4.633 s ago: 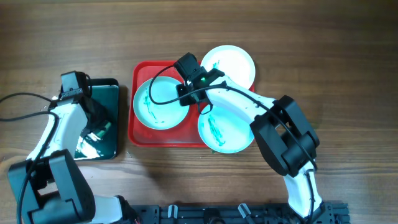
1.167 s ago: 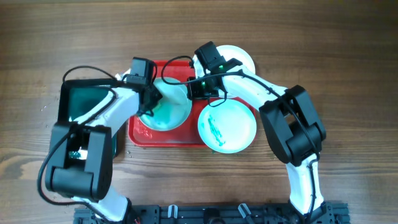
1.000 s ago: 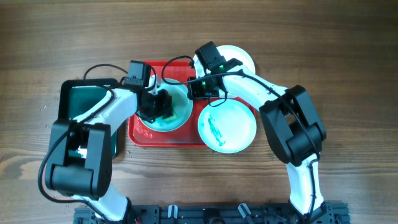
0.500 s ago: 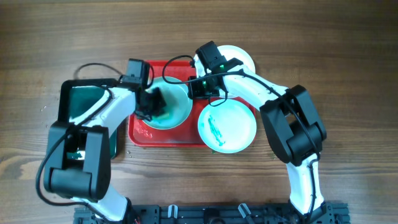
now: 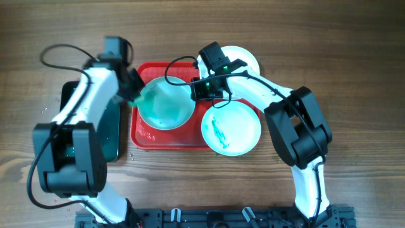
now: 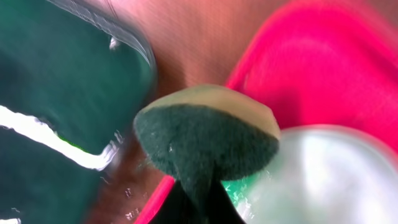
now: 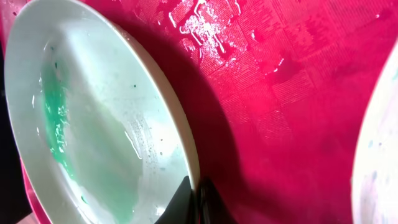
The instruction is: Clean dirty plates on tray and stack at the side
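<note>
The red tray [image 5: 143,135] lies mid-table. A pale mint plate [image 5: 166,106] stands tilted on it, wet with a faint teal film; my right gripper [image 5: 195,93] is shut on its right rim, as the right wrist view shows [image 7: 198,188] on the plate [image 7: 93,124]. My left gripper [image 5: 131,95] is shut on a green-and-yellow sponge [image 6: 205,134], over the tray's left edge beside the plate [image 6: 323,180]. A second mint plate [image 5: 231,128] with a teal smear rests at the tray's right edge. A white plate [image 5: 239,60] sits at the back right.
A black tray of green water [image 5: 114,126] lies left of the red tray, also in the left wrist view [image 6: 56,93]. Water drops lie on the red tray floor [image 7: 280,81]. Bare wooden table surrounds the trays.
My left gripper with the sponge has moved from inside the tilted plate up and left to the tray's left edge. The right gripper has kept holding the plate's rim.
</note>
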`<action>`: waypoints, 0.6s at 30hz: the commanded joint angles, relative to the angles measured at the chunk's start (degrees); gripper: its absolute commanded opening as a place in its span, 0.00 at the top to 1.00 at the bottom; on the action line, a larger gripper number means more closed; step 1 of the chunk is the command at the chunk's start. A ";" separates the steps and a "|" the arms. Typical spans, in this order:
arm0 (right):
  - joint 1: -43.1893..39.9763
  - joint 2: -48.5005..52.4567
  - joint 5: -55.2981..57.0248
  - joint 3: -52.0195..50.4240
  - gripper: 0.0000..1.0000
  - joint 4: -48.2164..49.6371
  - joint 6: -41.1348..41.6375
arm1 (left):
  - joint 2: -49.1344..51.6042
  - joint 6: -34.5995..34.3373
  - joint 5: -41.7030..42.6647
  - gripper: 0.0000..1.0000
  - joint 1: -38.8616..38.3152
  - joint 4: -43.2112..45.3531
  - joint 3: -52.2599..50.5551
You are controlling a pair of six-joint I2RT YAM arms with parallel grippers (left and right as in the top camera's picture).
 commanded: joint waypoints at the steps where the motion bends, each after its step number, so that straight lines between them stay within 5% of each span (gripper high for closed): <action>1: -0.22 1.31 1.14 -0.15 0.96 -0.13 -0.15 | -2.12 5.22 3.69 0.96 2.32 -12.87 11.87; 4: 0.20 -0.76 2.38 -0.13 0.96 -1.29 -0.42 | -7.23 5.38 2.32 0.96 3.17 -18.75 14.05; 9: 6.03 -11.17 23.19 -0.13 0.96 -6.71 -0.13 | -8.70 4.94 4.02 0.96 3.76 -19.08 13.94; 15: 21.33 -19.52 76.43 -0.15 0.96 -10.58 -1.31 | -8.70 0.17 6.27 0.96 3.74 -17.27 13.94; 18: 26.23 -19.50 90.55 -0.15 0.96 -11.10 -5.33 | -8.70 0.17 6.58 0.96 3.76 -16.06 13.94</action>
